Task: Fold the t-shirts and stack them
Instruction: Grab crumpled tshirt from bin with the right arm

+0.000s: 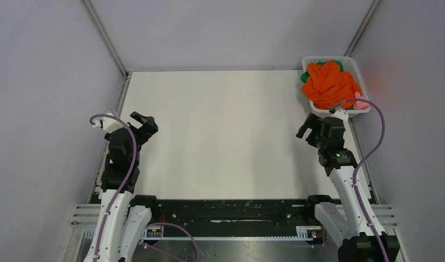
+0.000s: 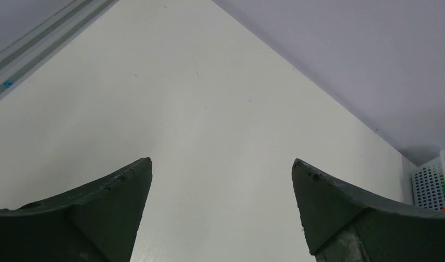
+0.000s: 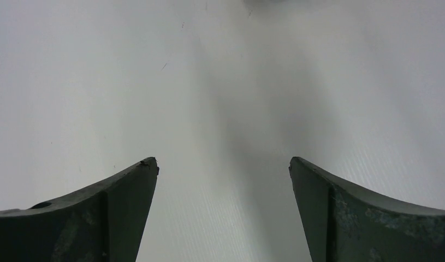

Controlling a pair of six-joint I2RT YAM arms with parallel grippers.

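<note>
1. T-shirts (image 1: 330, 84), orange on top, sit heaped in the white basket (image 1: 348, 61) at the far right corner of the desk (image 1: 225, 136); none folded.
2. Left hand (image 1: 144, 123) and right hand (image 1: 312, 128) hover spread wide and empty; every fold is still to do.

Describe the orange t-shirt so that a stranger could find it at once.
On the white table, go to the far right corner, where a white lattice basket stands. The orange t-shirt lies crumpled on top inside it; only small bits of green cloth and pink cloth show at its edges.
</note>
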